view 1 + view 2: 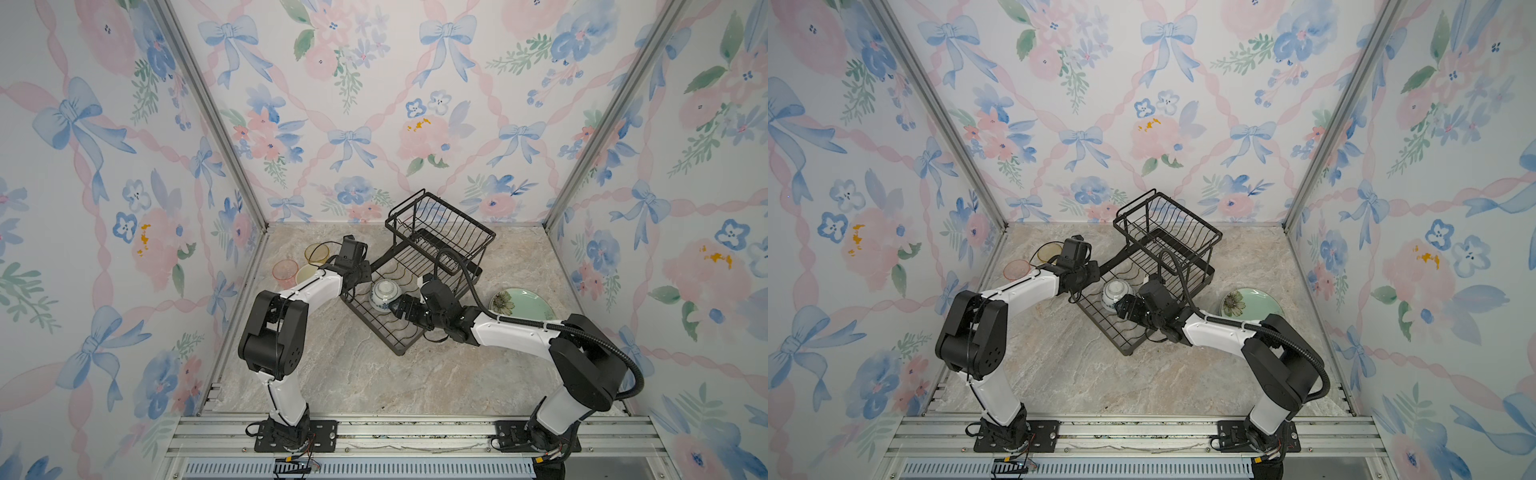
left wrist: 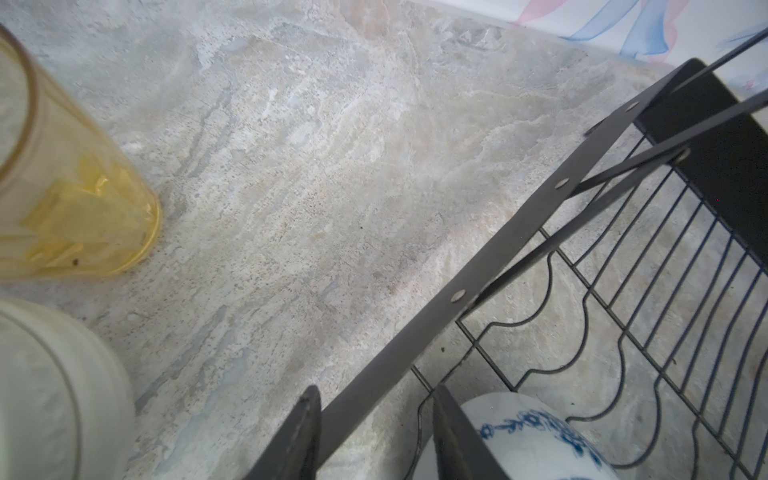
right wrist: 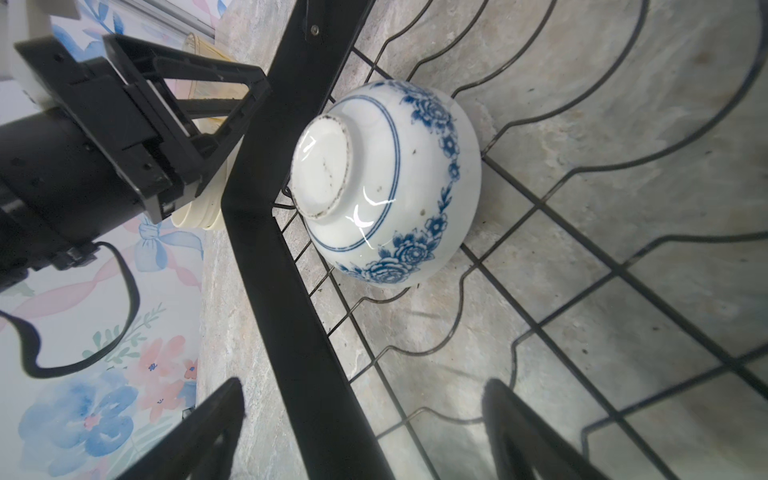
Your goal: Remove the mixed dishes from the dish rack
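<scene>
Right gripper (image 3: 363, 382): jaws spread wide, nothing between them, just short of the blue-and-white patterned bowl (image 1: 384, 295). Bowl sits upside down on the lower tray of the dish rack (image 1: 400, 352).

Left gripper (image 2: 376, 399): fingers straddle the rack's flat side rail; clamped or not, cannot tell.

Pale green plate (image 1: 525, 307) lies on the marble tabletop (image 1: 353, 386), right of the rack.

Left of the rack, farther back: cream bowl (image 1: 306, 274), pink tumbler (image 1: 285, 272), yellow tumbler (image 1: 316, 253), all upright.
</scene>
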Robot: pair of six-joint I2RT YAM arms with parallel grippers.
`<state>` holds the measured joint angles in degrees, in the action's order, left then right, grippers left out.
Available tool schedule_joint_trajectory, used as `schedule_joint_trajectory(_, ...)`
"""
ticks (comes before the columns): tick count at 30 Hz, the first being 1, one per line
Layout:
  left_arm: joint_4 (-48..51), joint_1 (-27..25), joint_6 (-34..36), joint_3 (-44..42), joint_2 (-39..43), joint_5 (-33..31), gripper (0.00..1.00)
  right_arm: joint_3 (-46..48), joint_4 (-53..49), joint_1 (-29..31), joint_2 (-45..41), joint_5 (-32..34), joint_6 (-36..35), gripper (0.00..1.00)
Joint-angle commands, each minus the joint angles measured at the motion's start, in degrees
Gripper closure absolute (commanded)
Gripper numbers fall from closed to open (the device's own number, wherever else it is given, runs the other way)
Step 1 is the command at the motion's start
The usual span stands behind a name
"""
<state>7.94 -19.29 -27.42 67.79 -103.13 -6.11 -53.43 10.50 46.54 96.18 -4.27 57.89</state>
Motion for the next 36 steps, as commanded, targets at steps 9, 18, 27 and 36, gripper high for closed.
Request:
schedule_joint_trajectory(9, 5.99, -0.58, -1.78, -4.49, -0.44, 8.86, 0.68, 0.08, 7.94, -1.11, 5.17, 1.04, 1.54, 0.06)
schedule_joint_trajectory(18, 5.80, -0.81, -2.69, -5.67, -0.40, 12.40, 0.72, 1.73, 9.04, -1.72, 6.20, 2.51, 1.67, 0.06)
schedule_joint_trajectory(27, 5.59, -1.97, -4.02, -7.64, 0.61, 15.80, 0.73, 2.89, 14.50, -2.37, 6.98, 0.46, 2.12, 0.08)
schedule_joint_trajectory(36, 5.73, -2.01, -4.40, -11.08, 3.73, 14.95, 0.74, 1.04, 4.87, -2.63, 3.27, 1.83, -0.97, 0.12)
